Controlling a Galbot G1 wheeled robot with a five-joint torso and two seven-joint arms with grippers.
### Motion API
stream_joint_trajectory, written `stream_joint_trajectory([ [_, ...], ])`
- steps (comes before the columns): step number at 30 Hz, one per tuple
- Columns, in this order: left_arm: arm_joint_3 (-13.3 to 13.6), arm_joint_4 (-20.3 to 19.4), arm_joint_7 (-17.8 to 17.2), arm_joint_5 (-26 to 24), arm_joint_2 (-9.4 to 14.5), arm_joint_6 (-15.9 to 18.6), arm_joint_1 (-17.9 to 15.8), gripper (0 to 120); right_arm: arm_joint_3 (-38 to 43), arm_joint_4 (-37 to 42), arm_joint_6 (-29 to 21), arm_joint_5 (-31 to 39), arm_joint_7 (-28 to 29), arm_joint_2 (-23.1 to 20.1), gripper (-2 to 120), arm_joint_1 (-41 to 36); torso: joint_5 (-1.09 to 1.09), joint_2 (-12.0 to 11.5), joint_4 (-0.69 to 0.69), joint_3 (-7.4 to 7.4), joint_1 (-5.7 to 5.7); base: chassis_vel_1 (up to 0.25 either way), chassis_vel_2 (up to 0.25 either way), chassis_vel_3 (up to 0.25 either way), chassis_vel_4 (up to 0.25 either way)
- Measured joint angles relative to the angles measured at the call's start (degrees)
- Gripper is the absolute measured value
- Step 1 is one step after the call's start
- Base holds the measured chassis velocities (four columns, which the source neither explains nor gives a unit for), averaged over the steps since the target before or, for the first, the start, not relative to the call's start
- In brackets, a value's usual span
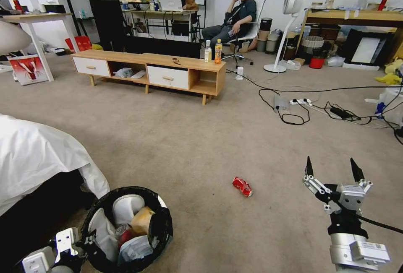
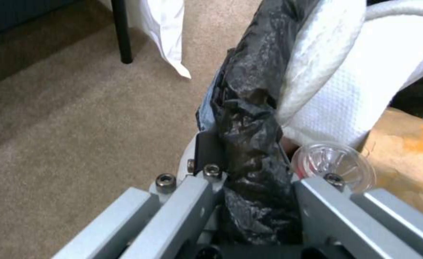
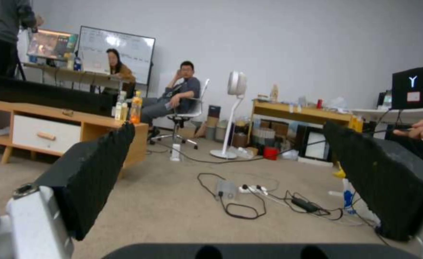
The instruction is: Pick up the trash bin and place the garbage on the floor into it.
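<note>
Crushed red soda can (image 1: 242,186): lies on carpet (image 1: 189,139), between trash bin (image 1: 96,206) and our right gripper (image 1: 333,168), jaws spread wide, empty; we judge it light, thin-walled, best pinched across its flattened sides; left gripper (image 2: 249,187) clamps the bin's bagged rim.

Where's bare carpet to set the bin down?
Bare carpet runs between the TV cabinet, the crushed red can and the trash bin in the left gripper. Cables crowd the right; the open right gripper hovers there.
</note>
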Motion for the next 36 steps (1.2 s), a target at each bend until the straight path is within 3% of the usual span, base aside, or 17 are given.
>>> stream_joint_trajectory([
  [20, -0.2, 0.6, -0.2, -0.5, 0.1, 0.2, -0.5, 3, -0.2, -0.9, 0.0, 0.4, 0.1, 0.3, 100, 0.2, 0.0, 0.0, -0.01, 0.0, 0.0, -0.007, 0.004, 0.003, -0.003],
  [36, 0.0, 0.6, -0.1, -0.4, 0.0, 0.2, -0.4, 3, -0.1, -1.0, 0.0, 0.3, 0.3, 0.3, 100, 0.0, 0.0, 0.0, -0.01, 0.0, 0.0, -0.109, 0.126, 0.114, -0.116],
])
